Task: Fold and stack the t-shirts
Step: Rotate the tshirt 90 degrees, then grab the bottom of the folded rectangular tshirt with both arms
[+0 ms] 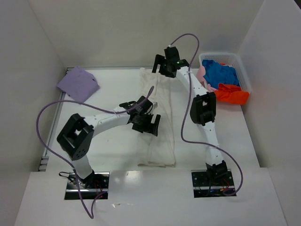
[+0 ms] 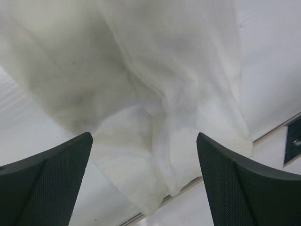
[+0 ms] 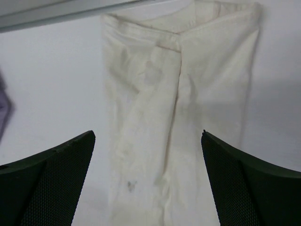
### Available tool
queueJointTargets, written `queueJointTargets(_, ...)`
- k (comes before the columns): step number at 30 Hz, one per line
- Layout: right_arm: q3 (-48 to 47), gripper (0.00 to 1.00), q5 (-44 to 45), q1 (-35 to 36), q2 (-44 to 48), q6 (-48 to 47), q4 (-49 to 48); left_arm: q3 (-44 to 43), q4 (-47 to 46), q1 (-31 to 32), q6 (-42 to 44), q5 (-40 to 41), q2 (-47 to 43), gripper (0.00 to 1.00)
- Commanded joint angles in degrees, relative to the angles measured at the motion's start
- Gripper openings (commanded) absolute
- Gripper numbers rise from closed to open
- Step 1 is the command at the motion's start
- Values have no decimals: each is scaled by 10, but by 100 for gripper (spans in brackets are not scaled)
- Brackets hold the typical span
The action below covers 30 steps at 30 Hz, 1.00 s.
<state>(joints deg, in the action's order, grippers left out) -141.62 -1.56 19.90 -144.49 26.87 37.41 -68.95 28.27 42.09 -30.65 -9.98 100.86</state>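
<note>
An off-white t-shirt [image 1: 157, 125] lies on the table folded into a long narrow strip running from near to far. It fills the left wrist view [image 2: 155, 94] and the right wrist view [image 3: 178, 108]. My left gripper [image 1: 146, 120] hovers over the strip's middle, open and empty. My right gripper [image 1: 165, 66] hovers over the strip's far end, open and empty. A folded lavender t-shirt [image 1: 78, 84] lies at the far left. Blue [image 1: 221, 73], orange-red [image 1: 231, 95] and pale pink [image 1: 202, 74] t-shirts lie bunched in the basket.
A white mesh basket [image 1: 244, 75] stands at the far right against the wall. White walls close in the table on three sides. A metal strip [image 2: 277, 129] runs along the table's edge.
</note>
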Motion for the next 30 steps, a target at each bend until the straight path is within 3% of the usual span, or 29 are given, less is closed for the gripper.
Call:
queueJointTargets(1,88,99,15,6,195,-23,-42,-13,6,1,-19,38,-86,100)
queueJointTargets(8,565,99,20,6,496,35,-138,86,-7,1,-84,80,-224,100)
queueJointTargets(14,841,99,-13,20,712,121,-175,181,-38,-4,-131,79,-336,100)
queueJointTargets(17,916,99,-27,49,782,165,-180,201,-33,-4,-136,59,-341,100)
queueJointTargets(26,1067,99,-20,163,866,289,-168,266,-59,-4,-150,18,-349,100)
queueJointTargets(30,1120,99,-20,168,924,319,-153,300,-73,-4,-171,-7,-373,100)
